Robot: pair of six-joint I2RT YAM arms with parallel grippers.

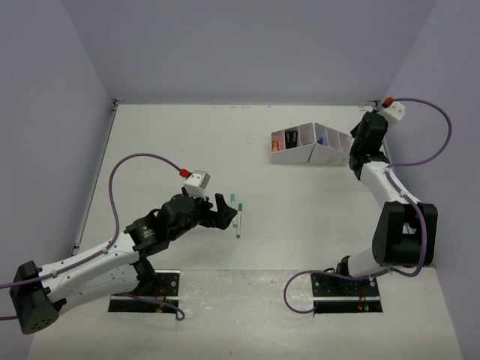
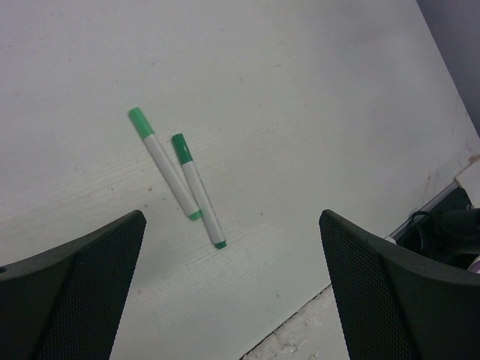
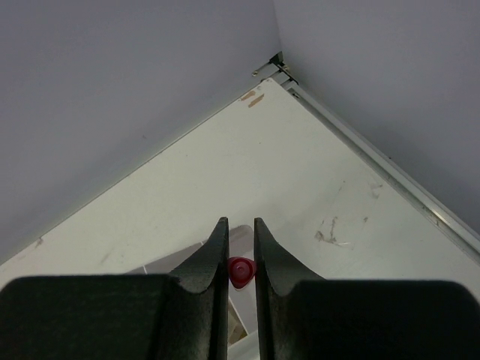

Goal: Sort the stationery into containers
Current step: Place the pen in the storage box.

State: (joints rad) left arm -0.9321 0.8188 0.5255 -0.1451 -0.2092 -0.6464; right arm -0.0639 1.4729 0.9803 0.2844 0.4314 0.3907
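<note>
Two thin white pens with green caps (image 2: 166,165) (image 2: 199,191) lie side by side on the table. In the top view they (image 1: 240,220) are just right of my left gripper (image 1: 223,211). My left gripper (image 2: 231,223) is open and empty, well above the table, with the pens' near ends just ahead of its fingers. My right gripper (image 3: 240,229) is shut on a red-capped pen (image 3: 241,271), seen end-on. It holds the pen above the right end of the white organizer (image 1: 311,154), whose edge shows below the fingers (image 3: 162,263). In the top view the right gripper (image 1: 355,157) hides the pen.
The organizer's compartments hold orange-black highlighters (image 1: 291,139) and small blue and pink items (image 1: 321,139). Grey walls close the back and both sides. The table's near edge and the left arm's base plate (image 2: 442,225) are close behind the left gripper.
</note>
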